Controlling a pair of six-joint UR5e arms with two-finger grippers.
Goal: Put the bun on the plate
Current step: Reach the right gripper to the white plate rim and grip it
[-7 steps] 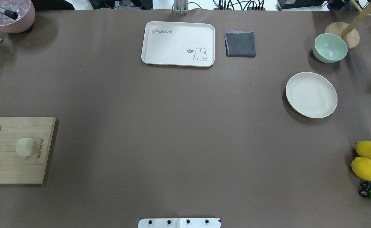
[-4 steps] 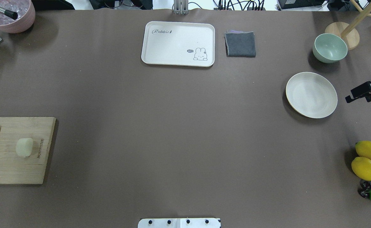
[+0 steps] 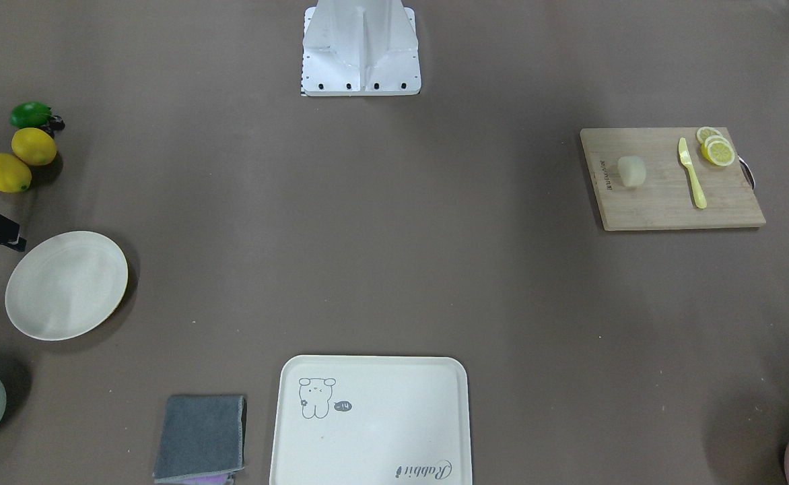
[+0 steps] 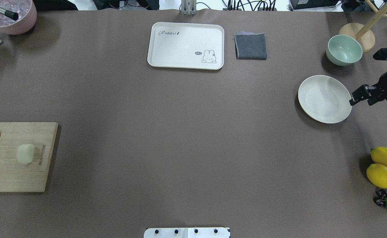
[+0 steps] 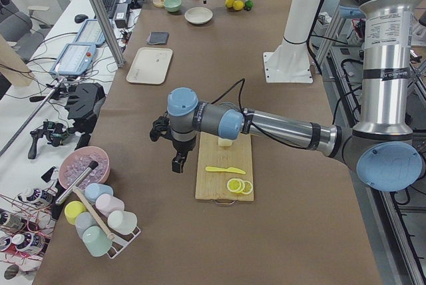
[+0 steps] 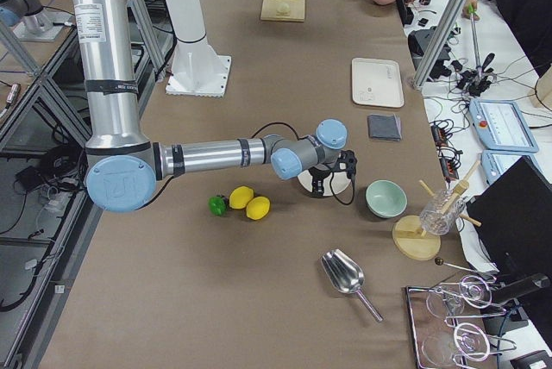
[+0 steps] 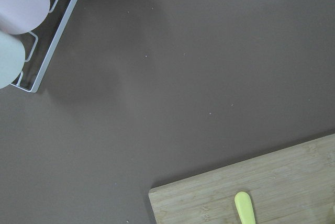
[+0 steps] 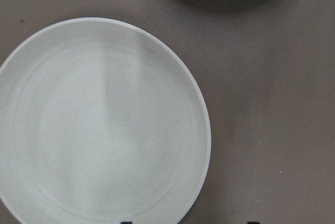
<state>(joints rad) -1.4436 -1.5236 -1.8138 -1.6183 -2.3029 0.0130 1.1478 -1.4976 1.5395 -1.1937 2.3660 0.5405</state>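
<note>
The bun (image 4: 25, 154), a small pale lump, lies on a wooden cutting board (image 4: 13, 178) at the table's left edge, also seen in the front view as the bun (image 3: 631, 171). At the right stands the round cream plate (image 4: 324, 99), bare, and it fills the right wrist view as the plate (image 8: 99, 124). My right gripper (image 4: 365, 77) hangs open above the plate's right rim. My left gripper (image 5: 175, 155) hovers over the table beside the board, apart from the bun; I cannot tell whether it is open or shut.
A yellow knife (image 3: 691, 172) and lemon slices (image 3: 716, 149) share the board. A cream tray (image 4: 186, 45) and grey cloth (image 4: 250, 46) sit at the back. A green bowl (image 4: 343, 49) stands behind the plate, two lemons (image 4: 381, 167) in front. A cup rack (image 5: 100, 225) stands past the board.
My right gripper has come in from the right edge and moved left to the plate's rim. Bun, plate and board have not moved.
</note>
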